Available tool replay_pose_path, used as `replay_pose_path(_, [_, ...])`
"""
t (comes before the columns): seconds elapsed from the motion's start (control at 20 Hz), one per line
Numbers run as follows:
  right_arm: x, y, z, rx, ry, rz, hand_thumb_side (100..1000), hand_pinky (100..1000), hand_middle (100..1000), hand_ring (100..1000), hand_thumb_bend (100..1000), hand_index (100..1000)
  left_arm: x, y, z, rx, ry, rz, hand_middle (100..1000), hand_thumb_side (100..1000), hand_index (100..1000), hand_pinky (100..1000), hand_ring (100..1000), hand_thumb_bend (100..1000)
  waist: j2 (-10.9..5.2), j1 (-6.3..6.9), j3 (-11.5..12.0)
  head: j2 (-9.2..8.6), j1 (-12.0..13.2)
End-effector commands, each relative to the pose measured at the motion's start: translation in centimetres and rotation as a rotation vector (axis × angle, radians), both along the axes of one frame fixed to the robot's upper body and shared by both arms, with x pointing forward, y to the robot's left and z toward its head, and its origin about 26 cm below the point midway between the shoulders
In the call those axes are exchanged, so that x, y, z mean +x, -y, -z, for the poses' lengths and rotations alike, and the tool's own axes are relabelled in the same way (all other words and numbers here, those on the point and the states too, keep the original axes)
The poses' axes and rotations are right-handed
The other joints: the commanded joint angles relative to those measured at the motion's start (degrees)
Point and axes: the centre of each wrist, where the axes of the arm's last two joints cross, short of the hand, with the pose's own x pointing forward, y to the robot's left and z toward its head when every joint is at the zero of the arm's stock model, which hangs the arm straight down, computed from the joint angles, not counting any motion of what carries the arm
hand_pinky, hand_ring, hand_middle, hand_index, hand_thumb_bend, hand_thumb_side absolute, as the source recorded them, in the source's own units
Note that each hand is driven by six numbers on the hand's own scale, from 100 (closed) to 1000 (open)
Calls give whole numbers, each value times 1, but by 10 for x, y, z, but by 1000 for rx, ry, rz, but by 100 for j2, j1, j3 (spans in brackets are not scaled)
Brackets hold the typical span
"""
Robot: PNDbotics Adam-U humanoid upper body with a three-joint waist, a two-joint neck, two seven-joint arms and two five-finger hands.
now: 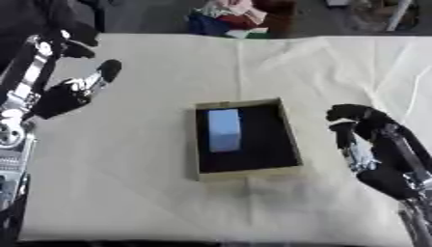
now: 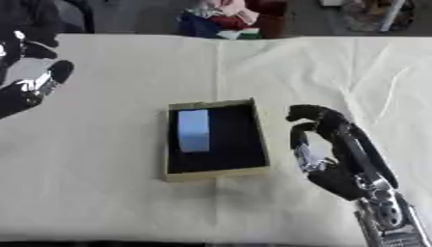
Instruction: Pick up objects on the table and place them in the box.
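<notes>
A shallow cardboard box with a black inside lies in the middle of the table. A light blue block lies flat in its left half. My right hand hovers just right of the box, palm toward it, fingers loosely bent at the tips and holding nothing. My left hand hangs well away at the upper left, above the cloth, fingers spread and empty. No other loose object shows on the table.
A cream cloth covers the table, with folds toward the right side. A heap of coloured things sits beyond the far edge. The near table edge runs along the bottom of the view.
</notes>
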Motion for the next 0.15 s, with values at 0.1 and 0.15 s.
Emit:
replay_pose_path(0.1, [2, -1, -6, -1, 22, -1, 488, 721, 667, 826, 100, 810, 4, 6, 9, -40, 51, -38, 667, 662, 802, 773, 665, 554, -8, 26, -5, 27, 63])
replay_pose_path(0.15, [3, -2, -6, 0, 22, -1, 488, 721, 667, 826, 100, 810, 5, 7, 12, -45, 51, -41, 667, 664, 802, 773, 665, 553, 1, 30, -10, 27, 70])
